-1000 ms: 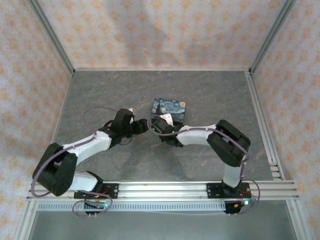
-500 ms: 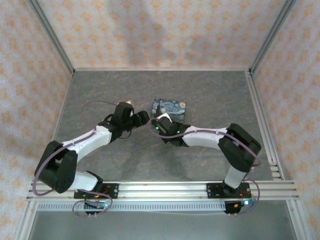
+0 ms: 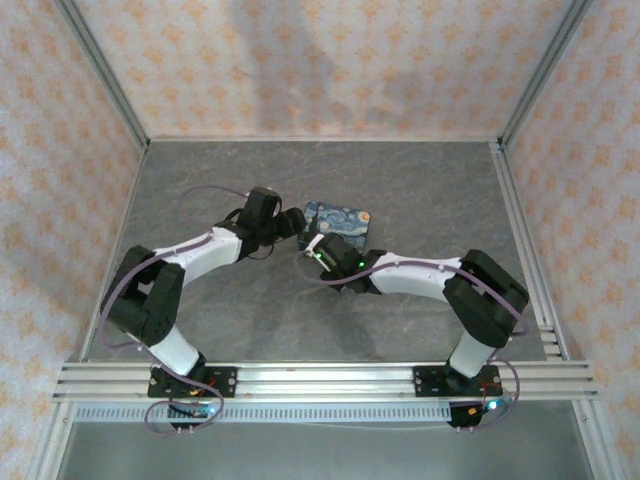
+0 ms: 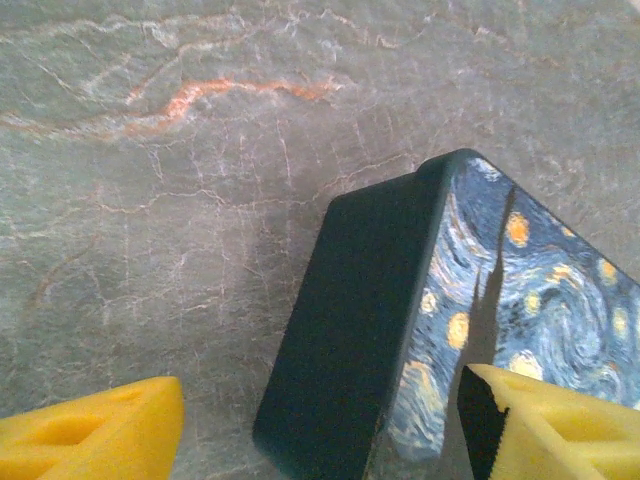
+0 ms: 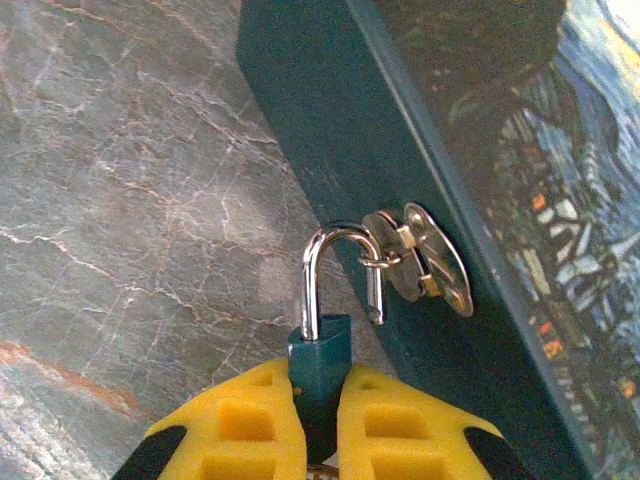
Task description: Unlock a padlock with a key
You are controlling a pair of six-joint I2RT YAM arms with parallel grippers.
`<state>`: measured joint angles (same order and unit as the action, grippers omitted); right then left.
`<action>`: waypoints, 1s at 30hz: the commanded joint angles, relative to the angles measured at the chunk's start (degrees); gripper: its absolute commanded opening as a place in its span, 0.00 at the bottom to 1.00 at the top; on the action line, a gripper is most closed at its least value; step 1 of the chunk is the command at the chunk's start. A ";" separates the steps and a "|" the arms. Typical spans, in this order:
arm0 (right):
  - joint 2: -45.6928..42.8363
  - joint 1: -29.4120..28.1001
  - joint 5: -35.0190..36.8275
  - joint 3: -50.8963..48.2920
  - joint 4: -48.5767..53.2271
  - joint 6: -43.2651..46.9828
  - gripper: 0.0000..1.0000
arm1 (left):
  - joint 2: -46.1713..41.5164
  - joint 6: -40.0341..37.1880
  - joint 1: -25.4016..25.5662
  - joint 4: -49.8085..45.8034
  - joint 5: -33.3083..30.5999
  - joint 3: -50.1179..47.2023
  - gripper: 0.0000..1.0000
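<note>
Unlocking, holding stage. The right end effector [image 5: 320,388] is clamped narrowly on the small teal-blue metal padlock [image 5: 320,352]. The padlock's silver shackle [image 5: 312,268] threads the silver hasp [image 5: 432,262] on the dark side wall of the rectangular blue-and-yellow starry-night tin box [image 4: 365,300]. The tin lies near the middle of the grey veined surface [image 4: 150,200], slightly toward the far edge. One shackle leg appears to end outside the body, so the lock may be sprung; this is uncertain. The left end effector [image 4: 320,415] is spread wide, straddling the tin's corner without touching it. The next move likely calls for bracing the tin and freeing the shackle from the hasp. The tin's lid is down and its contents are hidden.
</note>
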<state>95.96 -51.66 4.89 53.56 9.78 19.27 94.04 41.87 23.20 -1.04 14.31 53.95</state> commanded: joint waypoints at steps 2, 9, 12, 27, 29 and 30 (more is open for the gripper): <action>0.86 0.16 -2.07 0.87 -2.04 5.90 0.00 | 3.39 -0.52 -0.44 1.26 2.85 1.84 0.70; 3.63 0.17 -4.04 3.93 -2.68 9.90 0.00 | 5.66 0.27 -0.39 3.58 6.17 1.75 0.67; 4.83 0.16 -4.49 5.20 -2.82 10.81 0.00 | 6.32 0.23 -0.26 3.67 7.27 2.00 0.64; 1.46 0.15 -6.18 1.70 -8.87 10.60 0.00 | 5.55 0.21 -0.33 3.87 7.16 0.67 0.43; 1.20 0.20 -6.74 1.63 -10.08 10.18 0.00 | 5.79 0.71 -0.35 5.20 8.28 0.24 0.33; 1.53 0.17 -7.05 2.16 -10.50 9.89 0.00 | 6.08 0.99 -0.35 5.62 8.68 0.14 0.29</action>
<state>99.70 -51.11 0.05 55.68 4.43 28.73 99.15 42.22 22.70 5.50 21.96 55.22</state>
